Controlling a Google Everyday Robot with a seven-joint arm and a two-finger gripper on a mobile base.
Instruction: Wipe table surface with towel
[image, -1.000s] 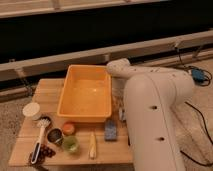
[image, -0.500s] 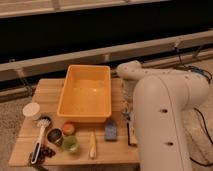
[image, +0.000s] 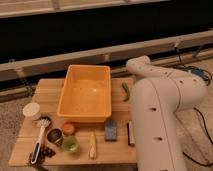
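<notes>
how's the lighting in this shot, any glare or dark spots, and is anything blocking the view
Camera view: warm, dim light; the band behind the table is nearly black. Soft glare sits on the orange tub's floor. The whole picture is soft. The white arm blocks the table's right side; the hand is not in view.

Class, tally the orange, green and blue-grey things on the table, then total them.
Orange: 2, tub, small round item
Green: 2, cup, pepper
Blue-grey: 1, sponge
Total: 5
Gripper: out of view, beyond the arm
</notes>
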